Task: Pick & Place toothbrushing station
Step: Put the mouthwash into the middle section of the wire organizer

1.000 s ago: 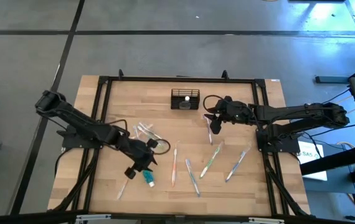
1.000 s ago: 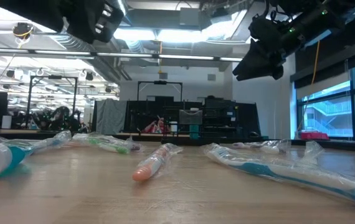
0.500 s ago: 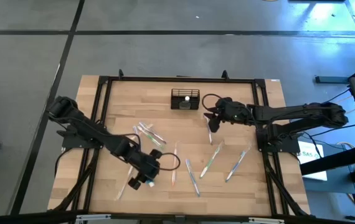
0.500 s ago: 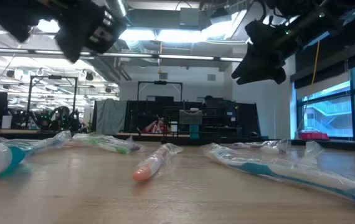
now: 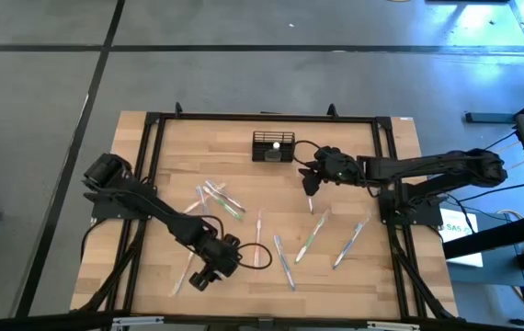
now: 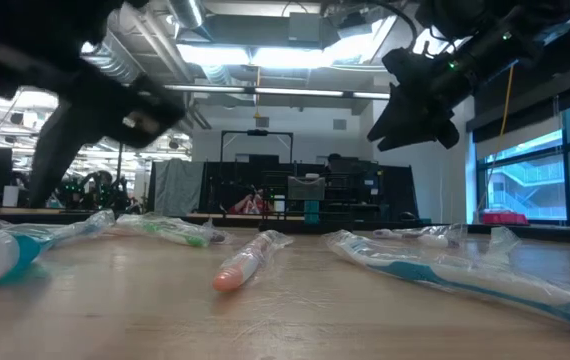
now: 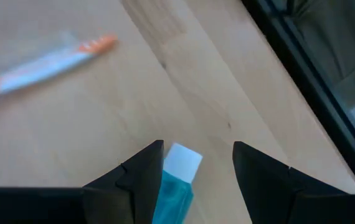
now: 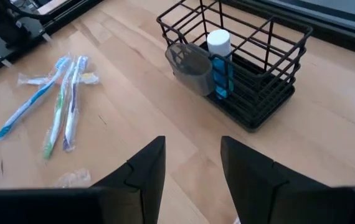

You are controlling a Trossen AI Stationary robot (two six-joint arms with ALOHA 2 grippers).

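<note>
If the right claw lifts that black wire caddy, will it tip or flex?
Probably stiff and light: the caddy is open wire mesh. It may tilt toward the grey cup and teal tube loaded on one side. The right claw, open, faces it.

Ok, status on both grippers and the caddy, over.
Left gripper open, low over a teal tube. Right gripper open, empty, short of the wire caddy. Caddy upright, one tube inside. Path clear.
</note>
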